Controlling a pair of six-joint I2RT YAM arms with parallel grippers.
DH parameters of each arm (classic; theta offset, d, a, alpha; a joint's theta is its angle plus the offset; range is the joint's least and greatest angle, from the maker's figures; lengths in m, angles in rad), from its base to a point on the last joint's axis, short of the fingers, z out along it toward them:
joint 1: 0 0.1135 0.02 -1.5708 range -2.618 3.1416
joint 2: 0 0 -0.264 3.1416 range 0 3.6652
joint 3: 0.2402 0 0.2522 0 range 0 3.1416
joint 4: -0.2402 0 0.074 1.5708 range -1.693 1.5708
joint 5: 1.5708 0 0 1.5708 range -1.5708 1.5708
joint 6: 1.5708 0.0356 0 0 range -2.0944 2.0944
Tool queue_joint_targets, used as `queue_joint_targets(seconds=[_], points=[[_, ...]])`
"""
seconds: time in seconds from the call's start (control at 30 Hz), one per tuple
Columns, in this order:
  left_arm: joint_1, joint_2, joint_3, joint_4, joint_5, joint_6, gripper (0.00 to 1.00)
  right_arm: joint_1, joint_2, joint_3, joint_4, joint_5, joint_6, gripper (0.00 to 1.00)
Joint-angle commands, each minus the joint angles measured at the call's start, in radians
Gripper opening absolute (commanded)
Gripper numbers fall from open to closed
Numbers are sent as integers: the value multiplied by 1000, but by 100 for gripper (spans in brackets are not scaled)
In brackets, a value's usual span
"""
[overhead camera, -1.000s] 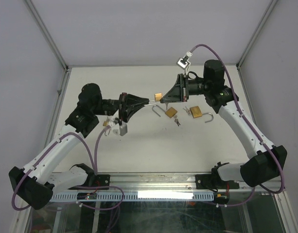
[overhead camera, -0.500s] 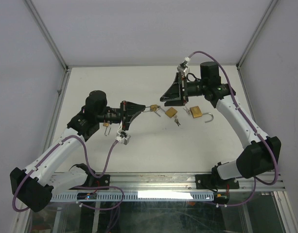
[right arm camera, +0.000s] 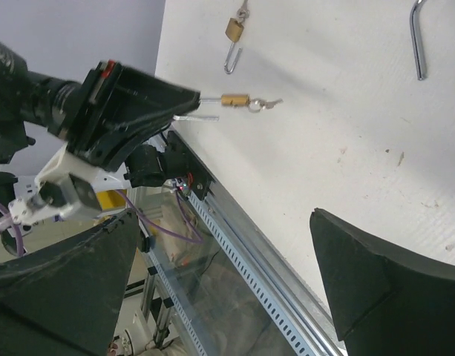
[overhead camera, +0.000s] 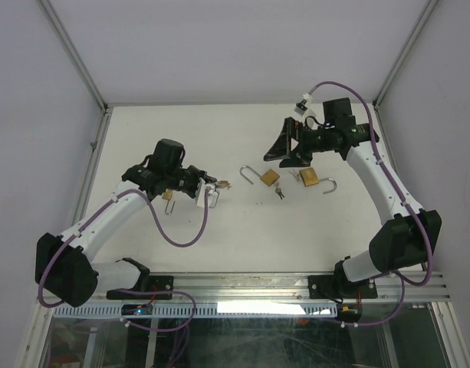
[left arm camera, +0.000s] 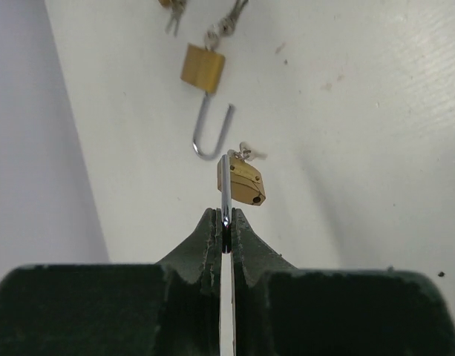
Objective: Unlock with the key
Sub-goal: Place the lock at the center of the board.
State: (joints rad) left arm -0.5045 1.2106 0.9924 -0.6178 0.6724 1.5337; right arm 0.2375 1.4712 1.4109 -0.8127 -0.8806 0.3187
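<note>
Top external view: my left gripper (overhead camera: 211, 188) is clenched on the padlock (overhead camera: 224, 185), carried left of centre and, I judge, well above the table (overhead camera: 219, 230). My right gripper (overhead camera: 284, 156) is released and well apart, near two spare padlocks (overhead camera: 271, 178). Left wrist view: my pads (left arm camera: 248, 241) pinch the steel shackle (left arm camera: 225, 193) edge-on. The brass body (left arm camera: 240, 184) hangs beyond the tips, and the key (left arm camera: 244, 153) appears seated at its far end. Expect a small, rigid, dense lock; the smooth shackle may pivot in so thin a pinch. Right wrist view: my right fingers (right arm camera: 375, 282) stand wide with nothing between them, and lock and key show in profile. Grip the key across its flat head; it is light and thin, so turn it gently.
</note>
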Motion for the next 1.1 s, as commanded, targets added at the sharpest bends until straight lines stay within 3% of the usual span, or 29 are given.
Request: queue_joint_targets(seconds=[0.0, 0.1, 0.23, 0.43, 0.83, 1.07], points=[[89, 96, 41, 36, -54, -129, 0, 2, -29, 30, -9, 39, -47, 100], [141, 197, 95, 64, -69, -195, 0, 3, -48, 17, 1, 37, -51, 100], [166, 289, 104, 222, -178, -270, 0, 2, -71, 6, -3, 38, -64, 100], [161, 348, 48, 390, -284, -169, 0, 2, -108, -26, 11, 43, -70, 100], [-44, 342, -210, 503, -370, -282, 0, 2, -133, -63, 46, 45, -52, 100], [-78, 307, -310, 505, -367, -333, 0, 2, -122, -57, 50, 32, -54, 100]])
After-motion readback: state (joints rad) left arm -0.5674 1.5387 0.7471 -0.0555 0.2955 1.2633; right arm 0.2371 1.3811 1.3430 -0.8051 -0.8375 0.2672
